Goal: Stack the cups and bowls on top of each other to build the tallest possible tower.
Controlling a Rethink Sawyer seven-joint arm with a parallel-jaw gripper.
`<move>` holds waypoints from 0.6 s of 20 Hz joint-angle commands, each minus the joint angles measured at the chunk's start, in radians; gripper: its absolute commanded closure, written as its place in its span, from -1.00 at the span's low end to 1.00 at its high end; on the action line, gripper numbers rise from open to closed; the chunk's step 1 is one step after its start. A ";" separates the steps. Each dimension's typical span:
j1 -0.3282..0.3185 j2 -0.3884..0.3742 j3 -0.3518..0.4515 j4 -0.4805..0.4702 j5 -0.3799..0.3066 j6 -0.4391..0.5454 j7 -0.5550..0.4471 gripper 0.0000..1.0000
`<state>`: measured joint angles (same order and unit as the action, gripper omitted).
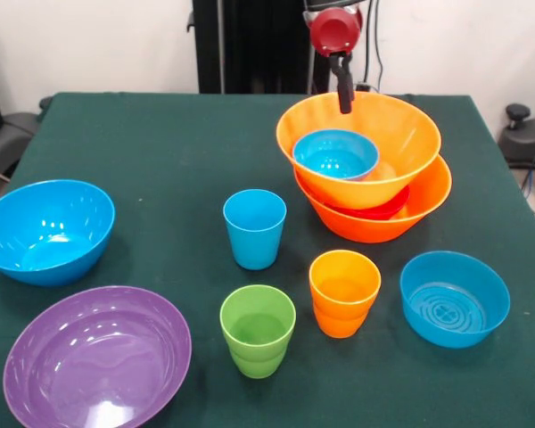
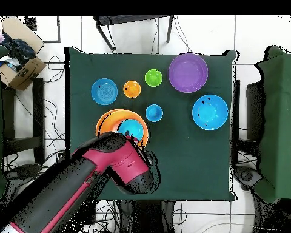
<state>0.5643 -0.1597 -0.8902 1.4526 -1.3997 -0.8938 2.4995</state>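
Front view showed us the tower [image 1: 367, 169] as a leaning pile: a large orange bowl [image 1: 374, 218] at the base, a sliver of the red bowl [image 1: 383, 210] nested in it, a second orange bowl [image 1: 401, 143] tilted on top, and a small blue bowl [image 1: 335, 153] resting low against that bowl's inner wall, probably because the slope let it slide there. Our jaws [image 1: 344, 89] hung just above the far rim of the upper orange bowl; we saw only a single dark finger below the red wrist, so we could not tell how far the jaws were open, and nothing appeared to be held in them. Below and in front of the jaws, not far from the pile, stood the blue cup [image 1: 254, 228], the green cup [image 1: 258, 330] and the orange cup [image 1: 343, 292], all upright and open side up, which we judged left them ready to be taken by the rim. Another small blue bowl [image 1: 454, 298] sat just beside the orange cup, while the large blue bowl [image 1: 46, 230] and the purple bowl [image 1: 96, 355] lay far off to the side, near the table [image 1: 160, 143] edge. From the overhead view, our arm [image 2: 105, 167] covered much of the pile. We judged the room around the cups to be modest, since they stood near each other, and the broad bare cloth beyond the blue cup gave the freest path; the leaning upper bowl seemed the thing most easily knocked.
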 commanded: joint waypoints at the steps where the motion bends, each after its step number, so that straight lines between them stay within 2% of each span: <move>1: 0.015 0.001 0.152 0.045 -0.051 -0.009 0.120 -1.00; 3: 0.013 -0.013 0.134 0.043 -0.056 -0.004 0.126 -1.00; 7: -0.027 -0.026 0.087 -0.011 -0.094 -0.016 0.216 -1.00; 12: -0.139 -0.023 0.017 -0.143 -0.235 -0.120 0.285 -1.00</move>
<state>0.5286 -0.1930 -0.9115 1.4337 -1.4989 -0.9149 2.5126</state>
